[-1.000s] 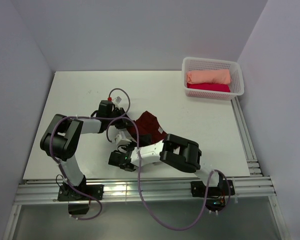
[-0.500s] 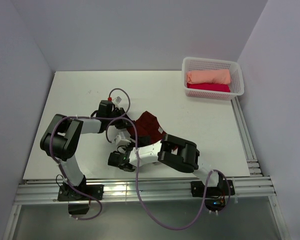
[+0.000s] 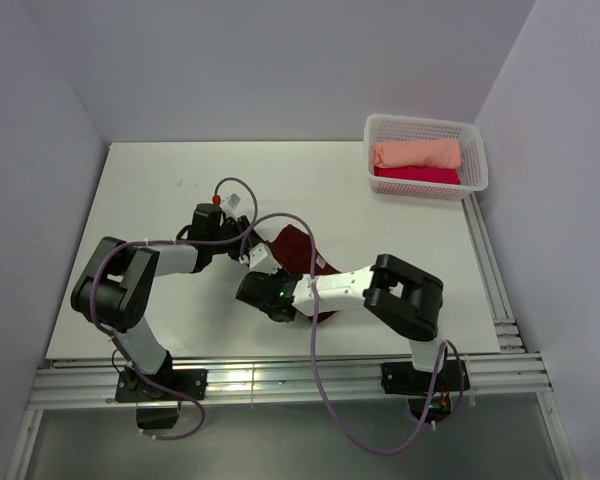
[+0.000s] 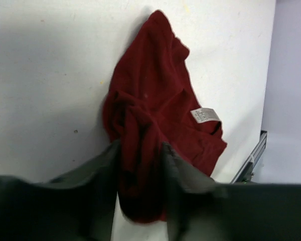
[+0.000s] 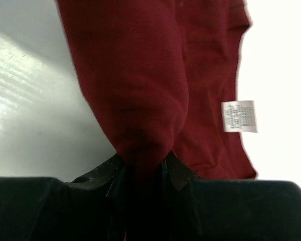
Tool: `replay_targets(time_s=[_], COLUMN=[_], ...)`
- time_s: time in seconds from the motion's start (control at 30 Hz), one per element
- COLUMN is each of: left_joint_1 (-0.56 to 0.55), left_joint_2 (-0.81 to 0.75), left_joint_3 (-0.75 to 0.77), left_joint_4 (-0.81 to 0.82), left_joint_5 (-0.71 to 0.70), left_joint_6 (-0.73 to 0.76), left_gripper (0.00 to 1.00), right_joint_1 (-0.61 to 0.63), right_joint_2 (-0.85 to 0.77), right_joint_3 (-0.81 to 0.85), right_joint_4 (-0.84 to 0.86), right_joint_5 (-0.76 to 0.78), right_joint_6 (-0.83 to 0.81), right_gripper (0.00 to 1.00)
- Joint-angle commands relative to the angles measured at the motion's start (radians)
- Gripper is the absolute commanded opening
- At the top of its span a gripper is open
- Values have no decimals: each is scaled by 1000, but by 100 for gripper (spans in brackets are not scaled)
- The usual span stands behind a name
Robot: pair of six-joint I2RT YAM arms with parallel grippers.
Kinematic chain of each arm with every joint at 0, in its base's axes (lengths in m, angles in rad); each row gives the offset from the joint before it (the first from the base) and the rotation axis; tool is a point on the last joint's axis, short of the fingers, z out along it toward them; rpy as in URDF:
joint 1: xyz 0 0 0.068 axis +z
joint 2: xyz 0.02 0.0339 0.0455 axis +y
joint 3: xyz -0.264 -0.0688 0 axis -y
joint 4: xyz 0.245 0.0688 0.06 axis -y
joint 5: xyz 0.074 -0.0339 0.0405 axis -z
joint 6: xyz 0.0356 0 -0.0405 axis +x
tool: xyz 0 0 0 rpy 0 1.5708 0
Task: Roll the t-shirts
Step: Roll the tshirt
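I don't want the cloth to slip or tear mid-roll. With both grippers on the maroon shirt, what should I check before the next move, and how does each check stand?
1. Hold of the left gripper: not ok, opening around a fold of the maroon t-shirt.
2. Hold of the right gripper: ok, a fold of the cloth is pinched in it.
3. Cloth flat enough to roll: not ok, it lies bunched and creased.
4. The neck label free of both grips: ok.
5. The basket out of the way: ok, it stands apart at the far right corner.
6. Both grips on the same edge: cannot tell.
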Motion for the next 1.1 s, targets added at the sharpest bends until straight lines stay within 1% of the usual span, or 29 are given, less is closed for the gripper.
replay_targets(time_s=[0.0, 0.03, 0.07, 0.1, 0.13, 0.2, 0.23, 0.27, 0.3, 0.33, 0.37, 0.43, 0.47, 0.57, 0.6, 0.67, 0.7, 0.83, 0.93, 0.97, 1.0, 1.03, 1.07], left_joint_1=[12, 13, 16, 25, 29, 41, 45, 49, 52, 53, 55, 55, 55, 55, 55, 50, 49, 23, 16, 9, 6, 4, -2], left_joint_2=[-70, -82, -90, -97, -116, -136, -155, -165, -182, -189, -197, -205, -205, -199, -200, -202, -202, -192, -194, -195, -191, -186, -183], left_joint_3=[-30, -37, -54, -65, -86, -106, -128, -137, -146, -163, -169, -183, -185, -203, -207, -224, -229, -263, -296, -303, -307, -319, -327], left_joint_4=[72, 94, 105, 116, 144, 164, 188, 200, 210, 217, 230, 236, 248, 298, 309, 329, 346, 383, 438, 441, 449, 481, 484], left_joint_5=[24, 24, 24, 21, 22, 13, 14, 14, 11, 10, 10, 7, 7, 14, 14, 13, 8, -39, -54, -74, -81, -76, -94], left_joint_6=[-9, -15, -20, -24, -34, -41, -46, -49, -54, -55, -55, -58, -60, -75, -78, -80, -74, -60, -63, -60, -60, -60, -60], left_gripper=[44, 47, 55, 58, 65, 71, 76, 76, 77, 80, 80, 81, 81, 81, 81, 82, 82, 82, 83, 89, 91, 99, 99], right_joint_1=[-64, -76, -88, -120, -137, -179, -225, -243, -262, -297, -317, -375, -398, -487, -507, -561, -576, -630, -658, -661, -662, -665, -667], right_joint_2=[-97, -114, -126, -155, -163, -171, -171, -172, -177, -181, -186, -201, -204, -195, -186, -145, -123, -48, 7, 15, 32, 38, 43], right_joint_3=[-63, -76, -99, -112, -133, -150, -167, -178, -185, -204, -214, -250, -264, -322, -333, -350, -353, -379, -371, -368, -370, -368, -366], right_joint_4=[82, 108, 121, 142, 155, 187, 198, 208, 234, 245, 260, 317, 337, 444, 495, 527, 567, 685, 707, 705, 724, 727, 730], right_joint_5=[-272, -349, -401, -452, -575, -699, -752, -832, -878, -917, -1017, -1113, -1211, -1360, -1448, -1513, -1585, -1694, -1718, -1722, -1730, -1736, -1739], right_joint_6=[24, 28, 35, 47, 51, 66, 72, 78, 81, 86, 93, 109, 132, 184, 195, 227, 238, 323, 359, 365, 374, 380, 385], right_gripper=[0, 0, 0, 0, 0, 0, 0, 0, 0, 0, 0, 0, 0, 0, 0, 0, 0, 0, 0, 0, 0, 0, 0])
